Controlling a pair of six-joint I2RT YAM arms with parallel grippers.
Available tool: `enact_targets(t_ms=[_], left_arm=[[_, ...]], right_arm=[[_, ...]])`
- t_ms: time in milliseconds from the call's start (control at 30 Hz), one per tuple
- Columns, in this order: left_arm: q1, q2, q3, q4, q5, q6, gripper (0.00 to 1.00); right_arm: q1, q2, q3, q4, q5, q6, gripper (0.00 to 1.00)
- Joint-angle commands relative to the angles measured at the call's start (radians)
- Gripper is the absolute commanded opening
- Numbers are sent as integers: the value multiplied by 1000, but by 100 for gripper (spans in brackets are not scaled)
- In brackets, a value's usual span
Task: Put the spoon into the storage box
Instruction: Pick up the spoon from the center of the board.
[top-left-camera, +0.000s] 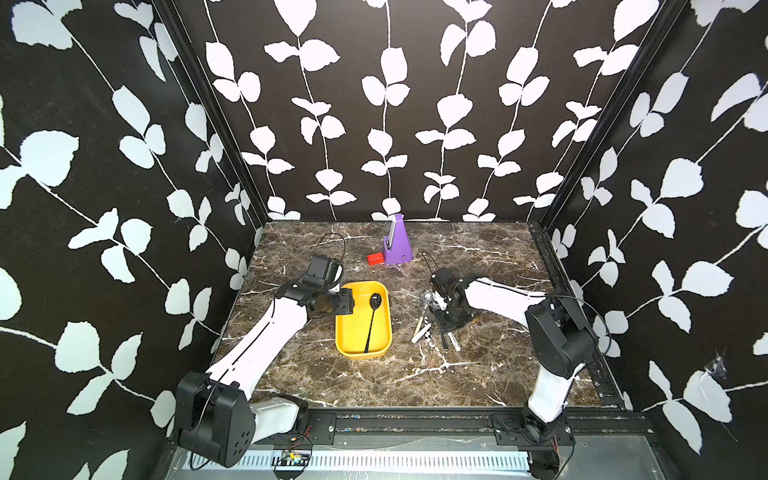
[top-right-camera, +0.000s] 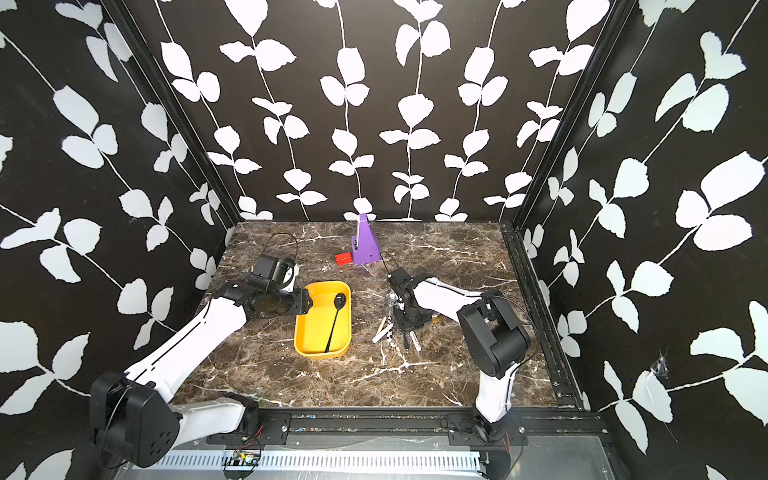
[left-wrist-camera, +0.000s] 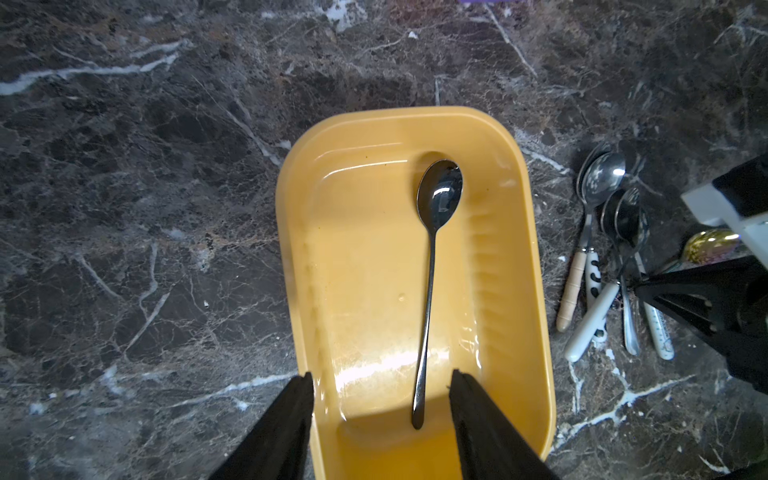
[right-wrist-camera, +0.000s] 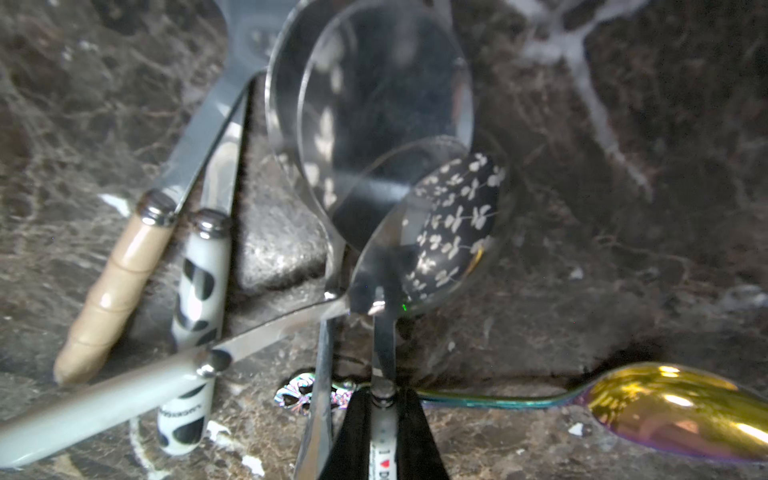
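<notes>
The left end effector (left-wrist-camera: 380, 384) hangs open above one short end of the storage box (left-wrist-camera: 365, 257), its two black fingers (left-wrist-camera: 291, 415) well apart and gripping nothing. The box is a shallow yellow tray on the dark marble worktop (top-left-camera: 457, 374). Directly below this end effector a dark spoon (left-wrist-camera: 430, 282) lies flat on the box floor. Its handle tip sits under the gap between the fingers and its bowl points away from them, towards the far short wall.

The right end effector (right-wrist-camera: 383, 395) is down on a heap of spoons (left-wrist-camera: 619, 249) that lies on the worktop beside the box, apart from it. Its fingers are closed on the printed handle of a white-handled spoon (right-wrist-camera: 383, 349), one finger against each side. The shiny bowl of that spoon reaches out ahead of the fingertips, overlapping other bowls. A wooden-handled spoon (right-wrist-camera: 112, 286) and a cow-patterned spoon (right-wrist-camera: 199, 291) lie to one side of the fingers. A gold spoon (right-wrist-camera: 673, 403) lies on the other side.

Beyond both end effectors, by the back wall, stand a purple stand (top-left-camera: 397, 243) and a red block (top-left-camera: 375, 259).
</notes>
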Motion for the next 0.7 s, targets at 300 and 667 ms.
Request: enact_targets(t_ms=[300, 667], left_arm=[[61, -51, 31, -59, -63, 49, 58], [192, -108, 18, -82, -67, 73, 58]], right_arm=[[8, -182, 51, -66, -66, 152, 3], [180, -17, 403, 26, -162, 456, 0]])
